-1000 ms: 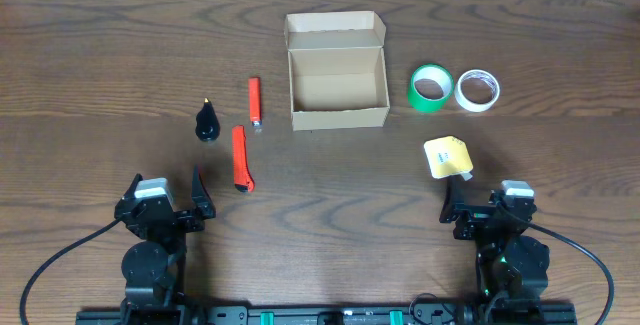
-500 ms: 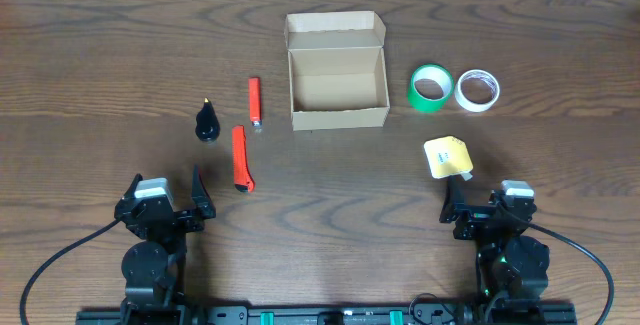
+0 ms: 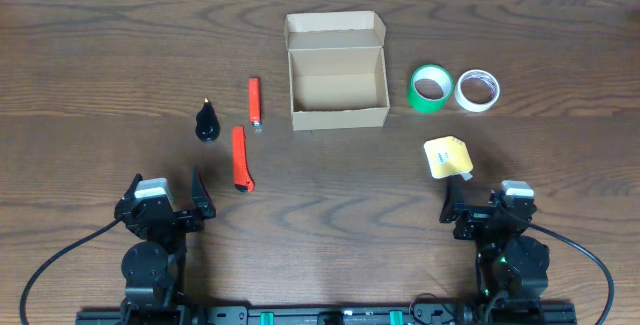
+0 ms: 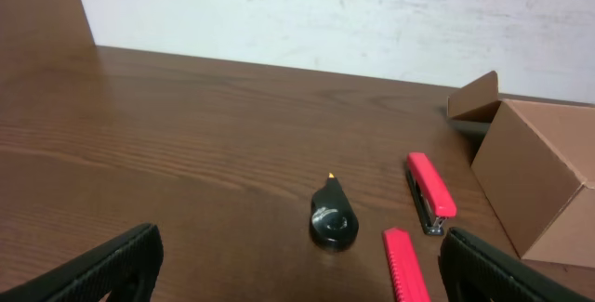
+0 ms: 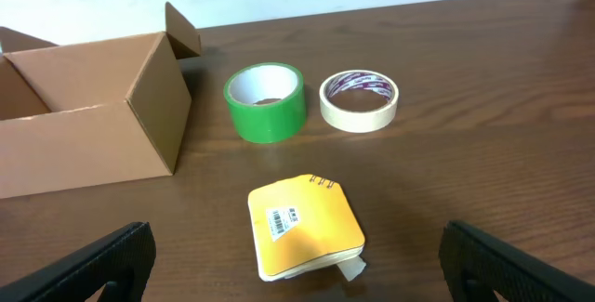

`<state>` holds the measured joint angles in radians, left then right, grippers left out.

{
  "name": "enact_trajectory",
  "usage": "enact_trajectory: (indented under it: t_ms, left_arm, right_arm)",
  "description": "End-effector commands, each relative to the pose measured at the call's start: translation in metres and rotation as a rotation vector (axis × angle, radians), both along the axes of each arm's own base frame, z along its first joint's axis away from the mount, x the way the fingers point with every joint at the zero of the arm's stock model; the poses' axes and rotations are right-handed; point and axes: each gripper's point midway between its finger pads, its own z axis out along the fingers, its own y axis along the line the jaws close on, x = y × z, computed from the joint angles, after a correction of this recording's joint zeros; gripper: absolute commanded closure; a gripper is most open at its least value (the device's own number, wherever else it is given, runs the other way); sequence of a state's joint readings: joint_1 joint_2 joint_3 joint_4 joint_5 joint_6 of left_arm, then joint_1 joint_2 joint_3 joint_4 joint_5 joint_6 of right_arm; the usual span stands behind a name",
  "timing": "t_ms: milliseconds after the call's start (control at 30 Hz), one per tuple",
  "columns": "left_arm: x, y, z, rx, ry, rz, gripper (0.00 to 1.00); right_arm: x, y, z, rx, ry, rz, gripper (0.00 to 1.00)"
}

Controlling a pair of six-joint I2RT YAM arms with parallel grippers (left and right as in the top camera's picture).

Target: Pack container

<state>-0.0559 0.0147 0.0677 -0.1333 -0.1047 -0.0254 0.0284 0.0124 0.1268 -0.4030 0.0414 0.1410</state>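
The brown cardboard box point(image 3: 338, 87) stands open at the table's middle back, flap lid raised behind it; it also shows in the left wrist view point(image 4: 544, 179) and the right wrist view point(image 5: 88, 114). A green tape roll point(image 3: 430, 87) and a white tape roll point(image 3: 477, 90) lie right of it. A yellow notepad point(image 3: 447, 157) lies in front of them, just ahead of my right gripper point(image 3: 468, 208), which is open and empty. A black cone-shaped object point(image 3: 206, 121), a red stapler point(image 3: 255, 102) and a red utility knife point(image 3: 241, 158) lie left of the box. My left gripper point(image 3: 178, 200) is open and empty.
The wooden table point(image 3: 100, 55) runs to a white wall at the back. Both arm bases sit at the front edge. In the right wrist view the notepad point(image 5: 304, 227) lies between the fingers' line of sight, tapes point(image 5: 265, 100) behind it.
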Motion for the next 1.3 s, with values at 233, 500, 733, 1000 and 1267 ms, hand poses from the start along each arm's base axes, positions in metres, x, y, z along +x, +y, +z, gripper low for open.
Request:
enact_trajectory:
  t_ms: [233, 500, 733, 1000, 1267]
  left_arm:
    - [-0.0018, 0.0014, -0.0149, 0.004, 0.045, 0.008, 0.05]
    - [-0.0018, 0.0014, -0.0148, 0.004, 0.044, 0.008, 0.05]
    - [-0.0018, 0.0014, -0.0149, 0.004, 0.045, 0.008, 0.04]
    - [-0.0018, 0.0014, -0.0148, 0.004, 0.044, 0.008, 0.05]
    - [-0.0018, 0.0014, -0.0149, 0.004, 0.045, 0.008, 0.04]
  right_arm:
    - [0.0000, -0.0010, -0.0024, -0.002, 0.001, -0.006, 0.01]
    - [0.0000, -0.0010, -0.0024, -0.002, 0.001, -0.006, 0.01]
    - [0.0000, -0.0010, -0.0024, -0.002, 0.001, -0.006, 0.01]
    - [0.0000, -0.0009, -0.0024, -0.002, 0.001, -0.006, 0.01]
    - [0.0001, 0.0012, -0.0019, 0.015, -0.001, 0.003, 0.01]
